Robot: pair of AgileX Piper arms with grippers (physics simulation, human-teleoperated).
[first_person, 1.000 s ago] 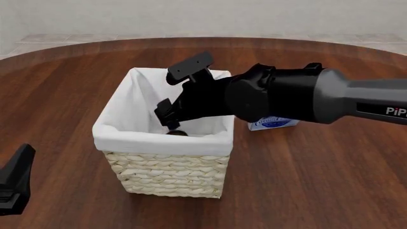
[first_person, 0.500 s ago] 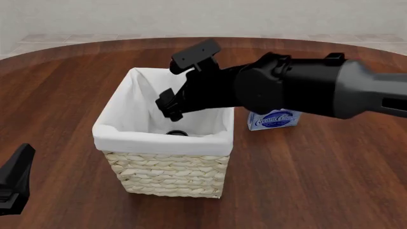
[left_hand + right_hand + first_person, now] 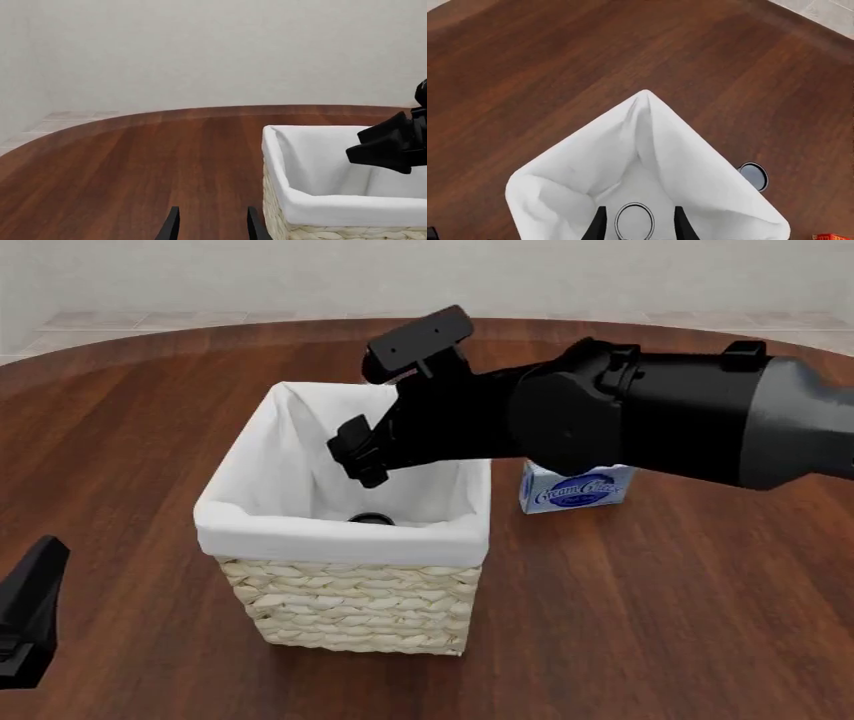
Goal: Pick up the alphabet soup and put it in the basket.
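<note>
The alphabet soup can stands on the floor of the basket, its silvery-white top facing up. In the front view only a dark ring of the can shows inside the cream wicker basket with its white liner. My right gripper hangs above the basket's opening, open and empty, its fingers apart over the can. My left gripper is low at the near left, open and empty, and its fingers point past the basket's left side.
A blue-and-white cream cheese box stands right of the basket, partly behind my right arm. A small dark round can with a grey top sits on the table beside the basket. A small orange-red item lies nearby.
My right gripper has risen a little over the can. The can has stayed on the basket floor. The left arm has hardly moved.
</note>
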